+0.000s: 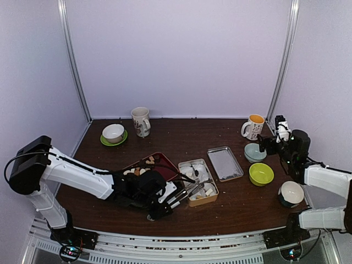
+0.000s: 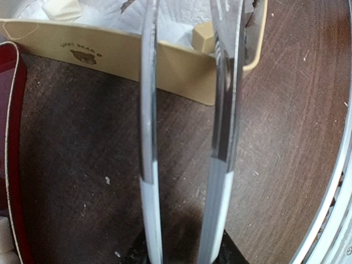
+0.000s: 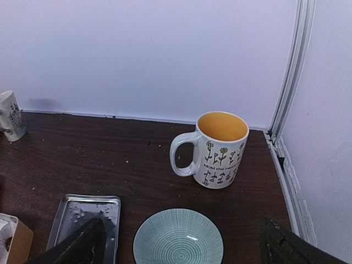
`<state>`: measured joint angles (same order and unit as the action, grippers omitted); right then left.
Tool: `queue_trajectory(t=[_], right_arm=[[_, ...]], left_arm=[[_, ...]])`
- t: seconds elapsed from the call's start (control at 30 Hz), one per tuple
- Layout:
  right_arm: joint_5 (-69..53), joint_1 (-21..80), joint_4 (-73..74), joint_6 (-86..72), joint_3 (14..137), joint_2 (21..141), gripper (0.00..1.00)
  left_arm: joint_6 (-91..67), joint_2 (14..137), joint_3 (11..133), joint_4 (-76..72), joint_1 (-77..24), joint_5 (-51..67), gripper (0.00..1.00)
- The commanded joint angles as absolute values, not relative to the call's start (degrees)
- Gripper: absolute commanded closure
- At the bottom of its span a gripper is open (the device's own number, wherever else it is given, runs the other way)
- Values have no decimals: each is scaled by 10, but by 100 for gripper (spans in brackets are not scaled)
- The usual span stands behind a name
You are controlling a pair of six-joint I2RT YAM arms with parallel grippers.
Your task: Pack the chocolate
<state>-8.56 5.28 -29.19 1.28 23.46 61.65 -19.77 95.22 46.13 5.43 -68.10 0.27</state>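
Seen from above, the left arm stretches to the middle of the table. Its left gripper (image 1: 166,197) is clamped on silver tongs (image 1: 190,187), whose tips reach into a tan box (image 1: 204,201) lined with white paper. The chocolate (image 1: 144,163), small cream and brown bites, lies partly on a red tray (image 1: 165,165) just left of the box, and a few pale pieces are already in the box. A metal lid (image 1: 224,163) lies to the right of the box. The right gripper (image 1: 265,144) hangs near a pale blue bowl (image 1: 254,153), well apart from the work. The left wrist view looks along the two tong blades, which are narrowly apart with their tips over the box. A cream cube (image 2: 202,37) sits on the paper just inside the box wall, between the blades and close to the right one; it looks blocky, matt and firm. The step appears to be setting a piece into the box. To do it well, the blades should open gently and lift straight up so they do not snag the paper. The right wrist view shows that gripper's fingers (image 3: 82,242) spread wide and holding nothing above the blue bowl, with a flowered mug (image 3: 217,151) beyond.
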Motion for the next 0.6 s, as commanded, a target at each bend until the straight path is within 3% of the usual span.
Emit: queue_trajectory(t=[0.0, 0.43, 0.57], right_arm=[[-84, 68, -91, -26, 286, 590, 3], [-59, 233, 252, -67, 461, 686, 10], [-74, 234, 319, -108, 526, 763, 24]], left_arm=[[-194, 936, 455, 25, -681, -8, 70], [-187, 860, 462, 72, -677, -87, 73], [-188, 838, 470, 98, -653, -95, 73]])
